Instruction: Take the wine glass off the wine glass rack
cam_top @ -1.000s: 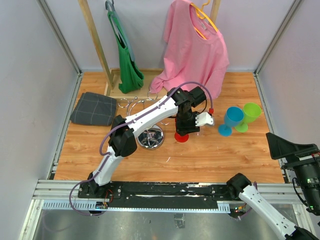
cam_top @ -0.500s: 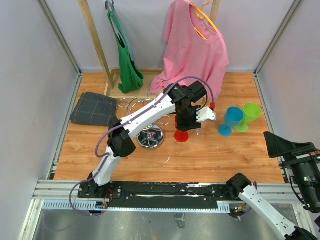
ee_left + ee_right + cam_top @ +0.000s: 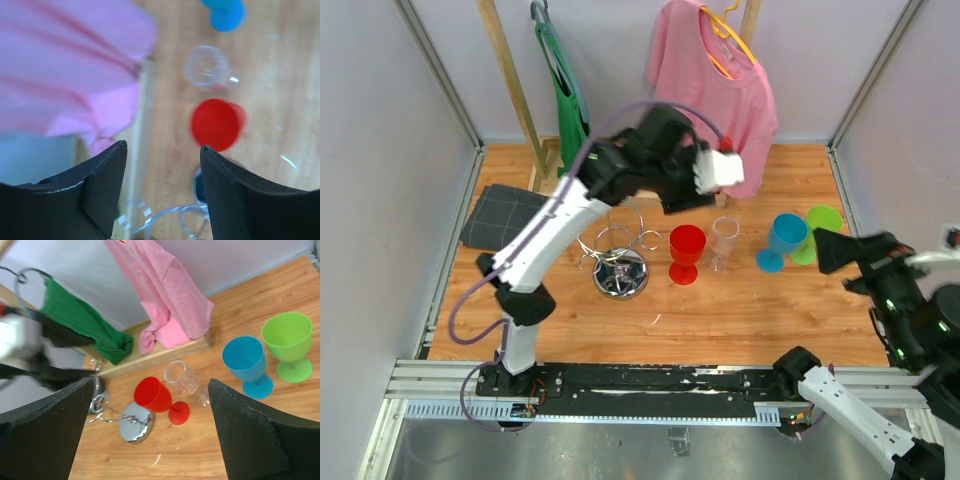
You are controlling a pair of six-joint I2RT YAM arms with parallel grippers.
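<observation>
Left arm has risen clear of the glasses since 1 s ago | rack [image 3: 620, 275] below left gripper [image 3: 162, 148], jaws apart, empty | right gripper [image 3: 151, 384] wide open, empty | clear wine glass [image 3: 725, 243] upright on table under left gripper, off rack, beside 1 red glass [image 3: 687, 250]

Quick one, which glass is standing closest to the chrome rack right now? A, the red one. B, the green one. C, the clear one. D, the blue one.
A: the red wine glass stands upright on the table just right of the wine glass rack, with the clear glass beyond it and the blue glass and green glass farther right.
</observation>
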